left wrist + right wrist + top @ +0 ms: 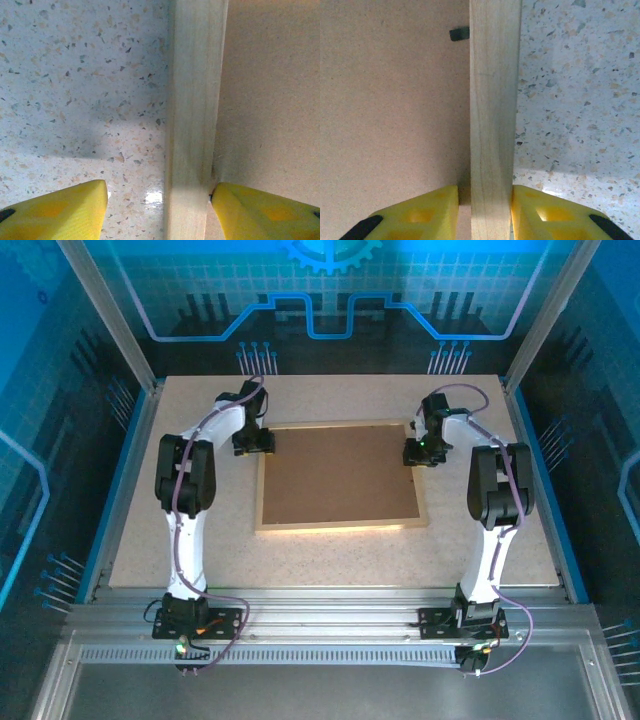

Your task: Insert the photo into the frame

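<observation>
Right gripper (485,212) astride frame (495,100), backing board (395,100) inside

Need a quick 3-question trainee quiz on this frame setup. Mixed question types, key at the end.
1. True or false: the left tool straddles one side rail of the frame, with its jaws open.
2. What faces up inside the frame? A) a colour print B) the brown backing board C) a white mat
3. Fill in: the right tool straddles the frame's ___ rail.

Key: 1 true; 2 B; 3 right.
</observation>
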`<action>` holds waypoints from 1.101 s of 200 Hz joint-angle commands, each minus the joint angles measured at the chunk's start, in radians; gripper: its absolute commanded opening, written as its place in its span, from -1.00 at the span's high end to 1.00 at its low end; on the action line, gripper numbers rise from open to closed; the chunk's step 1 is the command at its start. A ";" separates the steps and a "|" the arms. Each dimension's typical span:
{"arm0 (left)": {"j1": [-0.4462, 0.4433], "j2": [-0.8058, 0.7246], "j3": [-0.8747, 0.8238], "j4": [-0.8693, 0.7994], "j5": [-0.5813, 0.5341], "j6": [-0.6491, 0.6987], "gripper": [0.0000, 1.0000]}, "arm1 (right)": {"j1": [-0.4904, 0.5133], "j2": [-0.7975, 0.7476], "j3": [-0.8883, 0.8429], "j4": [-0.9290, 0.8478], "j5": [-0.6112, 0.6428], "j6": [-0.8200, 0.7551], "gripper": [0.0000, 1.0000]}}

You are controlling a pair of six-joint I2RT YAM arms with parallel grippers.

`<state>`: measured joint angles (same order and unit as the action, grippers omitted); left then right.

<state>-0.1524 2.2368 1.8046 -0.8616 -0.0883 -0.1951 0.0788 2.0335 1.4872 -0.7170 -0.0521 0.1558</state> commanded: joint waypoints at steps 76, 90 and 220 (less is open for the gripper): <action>-0.040 0.043 0.041 -0.007 0.310 -0.018 -0.30 | 0.027 0.017 0.020 -0.015 -0.045 -0.003 0.34; -0.031 0.040 0.044 -0.011 0.308 -0.018 -0.31 | 0.024 0.018 0.019 -0.016 -0.043 -0.004 0.34; 0.179 -0.323 -0.251 0.142 0.368 -0.106 -0.58 | -0.007 0.004 0.017 -0.024 -0.017 0.002 0.34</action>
<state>-0.0093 2.0064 1.6302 -0.7624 0.2161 -0.2634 0.0772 2.0335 1.4906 -0.7242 -0.0345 0.1558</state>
